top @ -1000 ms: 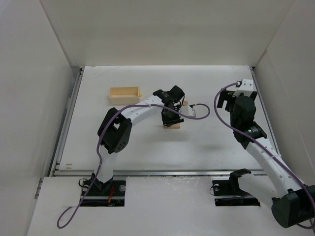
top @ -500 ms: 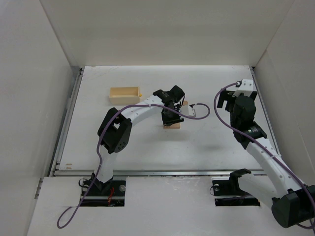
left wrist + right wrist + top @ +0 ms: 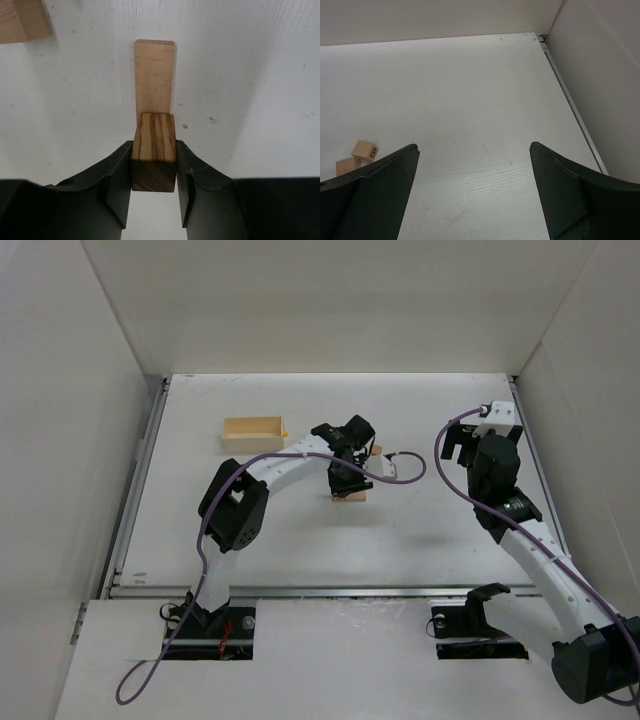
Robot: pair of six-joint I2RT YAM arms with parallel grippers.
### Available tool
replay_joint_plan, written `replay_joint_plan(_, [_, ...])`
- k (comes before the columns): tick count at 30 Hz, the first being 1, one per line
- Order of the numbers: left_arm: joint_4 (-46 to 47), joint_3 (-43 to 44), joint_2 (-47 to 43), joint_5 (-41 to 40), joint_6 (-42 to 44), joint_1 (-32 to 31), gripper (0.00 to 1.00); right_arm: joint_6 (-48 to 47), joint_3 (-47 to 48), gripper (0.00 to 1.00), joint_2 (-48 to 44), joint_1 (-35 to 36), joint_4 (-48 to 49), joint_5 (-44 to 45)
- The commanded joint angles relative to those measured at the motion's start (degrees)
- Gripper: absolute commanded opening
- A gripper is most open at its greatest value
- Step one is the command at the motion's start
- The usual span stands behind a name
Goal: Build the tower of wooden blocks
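The left end effector (image 3: pixel 154 172) pinches a dark block (image 3: pixel 154 150) over one end of a pale plank (image 3: pixel 154 75), the right end effector (image 3: pixel 474 147) spread; released off-centre, the block could topple.

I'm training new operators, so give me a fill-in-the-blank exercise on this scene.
1. The left end effector grips the striped brown block between its ___ fingers.
2. The right end effector stands ___ and empty.
3. The yellow box sits nearer the ___ arm.
Missing: two; open; left.
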Motion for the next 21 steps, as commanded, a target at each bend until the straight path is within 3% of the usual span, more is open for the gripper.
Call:
replay_joint_plan(1, [0.2,-0.1,-0.5,-0.2,0.4,-0.3,0.0,-0.2,-0.2,0.98,-0.6,-0.3,3.6,0.9])
replay_joint_plan(21, [1.3,-1.1,-0.5,-1.3,-0.1,-0.3,0.0,-0.7,-0.2,0.98,-0.6,-0.3,3.6,0.9])
